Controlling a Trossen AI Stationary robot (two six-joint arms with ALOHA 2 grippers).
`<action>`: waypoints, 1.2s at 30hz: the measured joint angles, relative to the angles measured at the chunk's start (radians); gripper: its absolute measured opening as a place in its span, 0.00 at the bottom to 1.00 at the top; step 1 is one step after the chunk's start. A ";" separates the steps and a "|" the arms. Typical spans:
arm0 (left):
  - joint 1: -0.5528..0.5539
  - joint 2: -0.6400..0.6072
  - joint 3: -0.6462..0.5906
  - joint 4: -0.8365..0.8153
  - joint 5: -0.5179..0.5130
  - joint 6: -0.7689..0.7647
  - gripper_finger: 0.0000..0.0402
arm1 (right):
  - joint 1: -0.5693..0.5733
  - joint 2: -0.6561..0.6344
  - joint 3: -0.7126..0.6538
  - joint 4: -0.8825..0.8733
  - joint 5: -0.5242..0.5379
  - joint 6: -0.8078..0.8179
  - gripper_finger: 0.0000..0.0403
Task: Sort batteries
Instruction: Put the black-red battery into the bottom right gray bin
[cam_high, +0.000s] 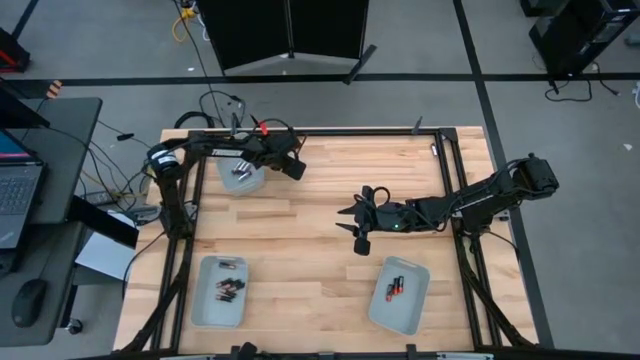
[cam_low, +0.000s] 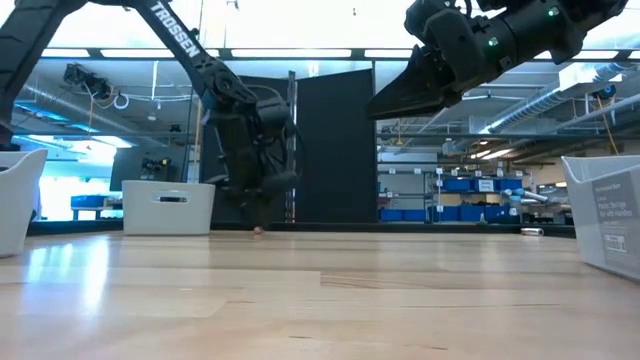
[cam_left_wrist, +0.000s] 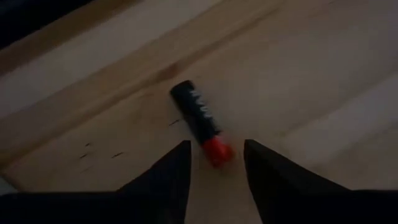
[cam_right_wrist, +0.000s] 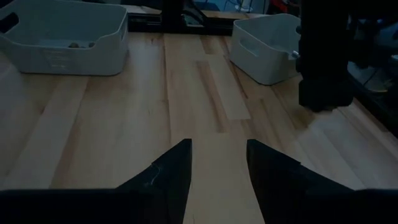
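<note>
A dark battery with a red end (cam_left_wrist: 199, 121) lies on the wooden table near the far left. My left gripper (cam_left_wrist: 216, 163) (cam_high: 293, 166) is open and low over it, one fingertip on either side of the red end, with a gap to each. In the low view my left gripper (cam_low: 256, 212) reaches down to the table. My right gripper (cam_high: 356, 226) (cam_right_wrist: 217, 155) is open and empty, raised above the table's middle (cam_low: 400, 95). More batteries lie in the three pale grey trays.
A far-left tray (cam_high: 242, 176) stands just beside my left gripper. A near-left tray (cam_high: 220, 292) and a near-right tray (cam_high: 400, 296) hold batteries. The right wrist view shows the two left trays (cam_right_wrist: 62, 37) (cam_right_wrist: 267, 46) and the left arm (cam_right_wrist: 323, 56). Bare wood lies between.
</note>
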 joint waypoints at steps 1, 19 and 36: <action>0.002 0.009 0.000 0.000 -0.010 0.000 0.39 | 0.000 0.000 0.000 0.000 0.000 0.000 0.41; -0.004 0.048 0.003 0.044 -0.047 0.234 0.11 | 0.001 -0.009 0.000 -0.025 0.002 0.001 0.40; -0.279 -0.049 -0.129 0.534 0.095 0.340 0.11 | 0.023 -0.148 -0.181 0.087 0.022 0.115 0.35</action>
